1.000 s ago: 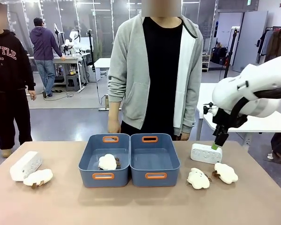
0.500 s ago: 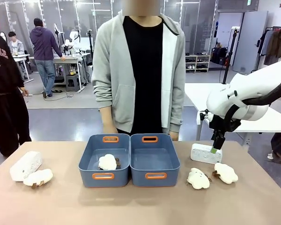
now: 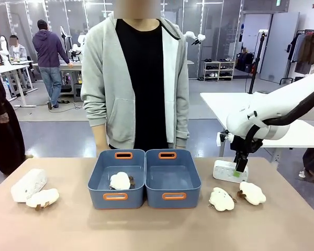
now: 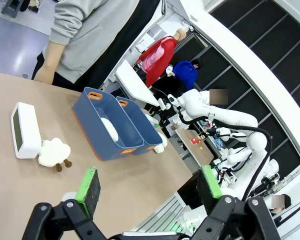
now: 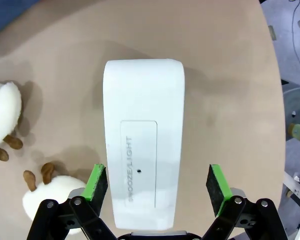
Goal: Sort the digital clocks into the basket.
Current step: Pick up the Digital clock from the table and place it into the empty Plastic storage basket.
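Observation:
One white digital clock (image 3: 227, 171) lies at the table's right, its top face reading SNOOZE/LIGHT (image 5: 142, 140). My right gripper (image 3: 241, 166) hangs just over it, open, with a green pad on each side of its near end (image 5: 157, 182). The other clock (image 3: 29, 184) rests at the far left of the table (image 4: 24, 130). Two joined slate-blue tubs stand in the middle: the right tub (image 3: 191, 192) holds nothing, the left tub (image 3: 96, 180) holds a plush toy (image 3: 120, 181). My left gripper (image 4: 149, 184) is open and high above the table, holding nothing.
Two cream plush toys (image 3: 221, 199) (image 3: 252, 193) lie close in front of the right clock, and another (image 3: 42, 197) beside the left clock. A person in a grey hoodie (image 3: 133, 78) stands at the far edge behind the tubs.
My right gripper has come down and slightly left, closing in over the right clock. The person has stepped toward the picture's left.

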Robot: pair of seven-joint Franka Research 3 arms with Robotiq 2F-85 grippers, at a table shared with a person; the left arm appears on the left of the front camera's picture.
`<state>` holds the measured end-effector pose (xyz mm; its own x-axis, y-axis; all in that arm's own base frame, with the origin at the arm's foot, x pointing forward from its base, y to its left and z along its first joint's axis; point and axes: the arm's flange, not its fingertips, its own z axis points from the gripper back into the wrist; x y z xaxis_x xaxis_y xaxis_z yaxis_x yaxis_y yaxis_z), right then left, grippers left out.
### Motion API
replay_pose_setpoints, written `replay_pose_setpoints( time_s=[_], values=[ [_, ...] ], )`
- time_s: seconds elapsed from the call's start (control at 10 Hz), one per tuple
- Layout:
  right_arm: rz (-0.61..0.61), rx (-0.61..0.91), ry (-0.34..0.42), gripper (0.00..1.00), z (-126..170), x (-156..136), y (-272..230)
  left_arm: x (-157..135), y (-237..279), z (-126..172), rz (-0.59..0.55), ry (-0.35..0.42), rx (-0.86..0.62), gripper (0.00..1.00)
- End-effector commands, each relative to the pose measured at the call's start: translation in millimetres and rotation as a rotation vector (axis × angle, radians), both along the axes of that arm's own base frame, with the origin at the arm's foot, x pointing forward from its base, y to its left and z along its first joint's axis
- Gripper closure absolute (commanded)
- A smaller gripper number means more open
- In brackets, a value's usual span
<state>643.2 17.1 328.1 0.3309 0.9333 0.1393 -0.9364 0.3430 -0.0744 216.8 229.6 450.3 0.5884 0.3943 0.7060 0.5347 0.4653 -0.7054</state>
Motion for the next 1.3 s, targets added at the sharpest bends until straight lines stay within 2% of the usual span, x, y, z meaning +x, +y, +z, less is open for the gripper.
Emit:
replay_pose_setpoints(
  time_s=[0.0,0.2,0.3,0.4,0.6,0.8,0.9,1.0,1.2],
  values=[
    [-0.011,-0.012,0.053,0.0,-5,7,9,2,3,1,-0.003,-0.033,-0.009,0.0],
    [-0.005,-0.023,0.072,0.0,-13,7,11,2,3,1,-0.003,-0.033,-0.009,0.0],
    [0.0,-0.044,0.084,0.22,-17,6,12,2,3,1,-0.003,-0.033,-0.009,0.0],
    [-0.003,-0.055,0.085,0.58,-19,7,12,2,3,1,-0.003,-0.033,-0.009,0.0],
    [-0.005,-0.048,0.082,1.0,-17,6,10,2,3,1,-0.003,-0.033,-0.009,0.0],
    [-0.006,-0.025,0.08,1.0,-10,5,7,2,3,1,-0.003,-0.033,-0.009,0.0],
    [-0.008,0.007,0.072,0.95,0,3,4,2,3,1,-0.003,-0.033,-0.009,0.0],
    [-0.005,0.061,0.083,0.62,12,-1,2,2,3,1,-0.003,-0.033,-0.009,0.0],
    [0.027,0.117,0.061,0.62,50,-24,-3,2,3,1,-0.003,-0.033,-0.009,0.0]
  ],
)
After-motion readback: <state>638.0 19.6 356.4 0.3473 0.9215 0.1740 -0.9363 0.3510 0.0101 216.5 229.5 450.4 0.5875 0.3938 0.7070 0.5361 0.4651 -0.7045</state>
